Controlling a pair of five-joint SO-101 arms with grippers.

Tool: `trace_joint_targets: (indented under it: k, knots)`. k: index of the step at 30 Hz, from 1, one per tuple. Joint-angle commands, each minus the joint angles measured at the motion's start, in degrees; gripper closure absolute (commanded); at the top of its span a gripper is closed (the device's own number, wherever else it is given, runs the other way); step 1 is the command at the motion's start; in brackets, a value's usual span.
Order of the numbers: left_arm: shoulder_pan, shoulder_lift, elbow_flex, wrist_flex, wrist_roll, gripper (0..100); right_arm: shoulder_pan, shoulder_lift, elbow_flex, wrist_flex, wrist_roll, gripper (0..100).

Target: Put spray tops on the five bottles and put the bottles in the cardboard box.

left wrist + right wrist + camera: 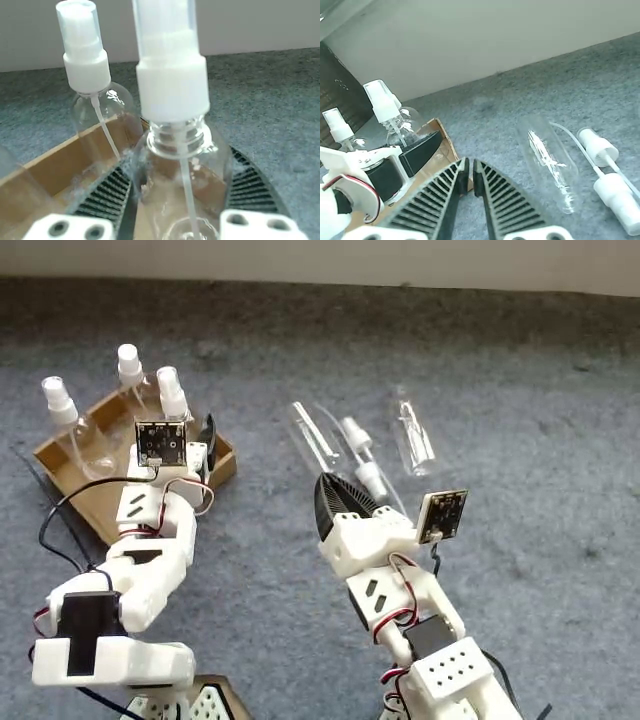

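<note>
The left claw (177, 190) is clamped on an upright clear bottle (174, 142) that carries a white spray top. The bottle sits between the ribbed fingers at the cardboard box (55, 162), where two other capped bottles (62, 410) (131, 370) stand. The right claw (468, 182) is drawn together to a thin slit and grips nothing; on the grey surface (530, 95) beyond its tips, apart from it, lie two uncapped bottles (549, 160) on their sides and two loose spray tops (596, 144) (618, 196).
</note>
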Motion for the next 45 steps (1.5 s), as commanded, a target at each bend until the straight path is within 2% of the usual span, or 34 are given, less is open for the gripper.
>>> trace_joint_targets:
  k: [1, 11, 15, 20, 26, 45]
  knots:
    - [-0.22, -0.31, -2.51, -1.05, -0.53, 93, 0.57, 0.31, 7.25, 0.22, -0.26, 97.9]
    - [-0.22, -0.31, -2.51, -1.05, -0.79, 93, 0.57, 0.31, 7.25, 0.22, -0.26, 97.9]
    - [-0.31, -0.31, -2.42, -1.05, -1.85, 88, 0.57, 0.31, 7.25, 0.22, -0.26, 97.9]
    - [-0.31, -0.31, -2.42, -1.05, -2.02, 89, 0.57, 0.31, 7.25, 0.22, -0.26, 97.9]
    - [-0.31, -0.31, -2.42, -1.05, -1.76, 81, 0.57, 0.31, 7.25, 0.22, -0.26, 97.9]
    - [-0.31, -0.31, -2.42, -1.05, -2.02, 80, 0.57, 0.31, 7.25, 0.22, -0.26, 97.9]
